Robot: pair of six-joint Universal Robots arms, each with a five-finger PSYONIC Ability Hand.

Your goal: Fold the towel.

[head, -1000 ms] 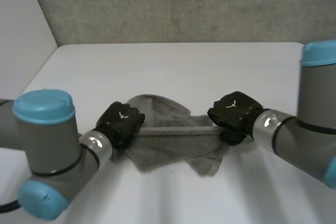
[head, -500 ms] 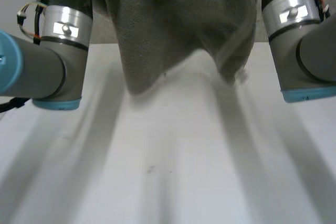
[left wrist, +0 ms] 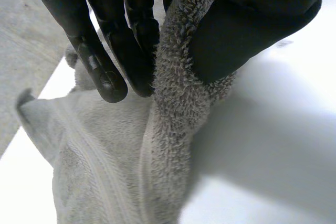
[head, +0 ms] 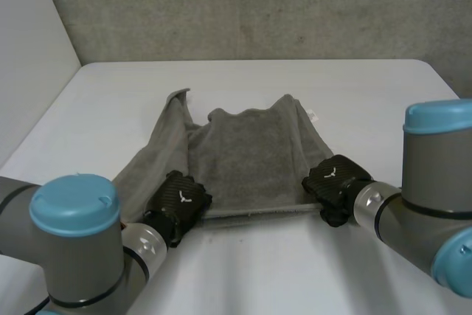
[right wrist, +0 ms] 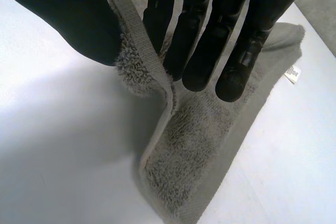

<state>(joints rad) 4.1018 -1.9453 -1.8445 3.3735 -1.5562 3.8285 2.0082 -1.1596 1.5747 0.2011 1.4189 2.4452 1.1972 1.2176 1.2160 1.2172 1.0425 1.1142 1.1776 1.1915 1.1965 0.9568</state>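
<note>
The left hand [head: 179, 203] is nearest the robot and pinches the near hem of the towel [head: 251, 160], inward of the left corner, between thumb and fingers. The right hand [head: 335, 181] clamps the near right corner the same way. Each wrist view shows the pile squeezed under a thumb. This grip holds the near hem straight between the hands, which I judge readies it to be carried over to the far edge for a fold. Whether that hem touches the table [head: 369, 86] I cannot tell.

Beyond the hem the towel lies spread on the middle of the table, reaching toward its far edge. Its left side is turned over on itself in a long strip toward the table's left edge, hiding what lies beneath. The far hem is wavy, with a small tag [head: 313, 116] at its right corner. In the head view the right hand covers the near right corner.
</note>
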